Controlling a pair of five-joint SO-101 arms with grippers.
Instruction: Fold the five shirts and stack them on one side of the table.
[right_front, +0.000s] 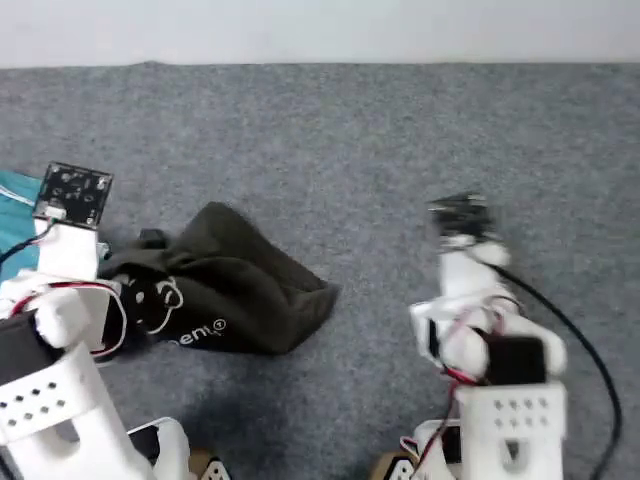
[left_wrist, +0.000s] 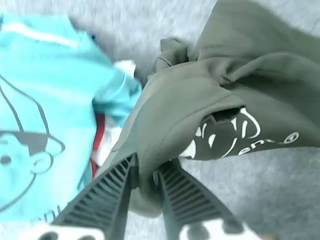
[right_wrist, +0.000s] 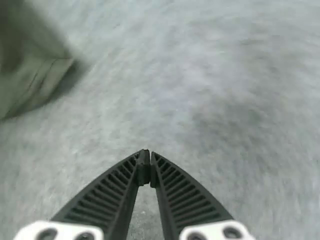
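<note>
Nearest us, our left gripper (left_wrist: 146, 167) pinches the limp dark shirt (left_wrist: 225, 100), bunched beside the turquoise shirt (left_wrist: 45, 100); our right gripper (right_wrist: 145, 156) rests pressed together, empty; we advise gripping this soft fabric at hem corners.

The surface (right_front: 380, 140) is grey carpet-like cloth, matt and rough with a short nap. The dark shirt (right_front: 240, 285) is soft matt fabric, creased, with a flat white print. The teal shirt (left_wrist: 45, 100) is smooth cloth. The left fingers (left_wrist: 107, 192) and right fingers (right_wrist: 185, 200) are matt black plastic, ribbed inside. The arm shells (right_front: 510, 410) are smooth white plastic.
</note>
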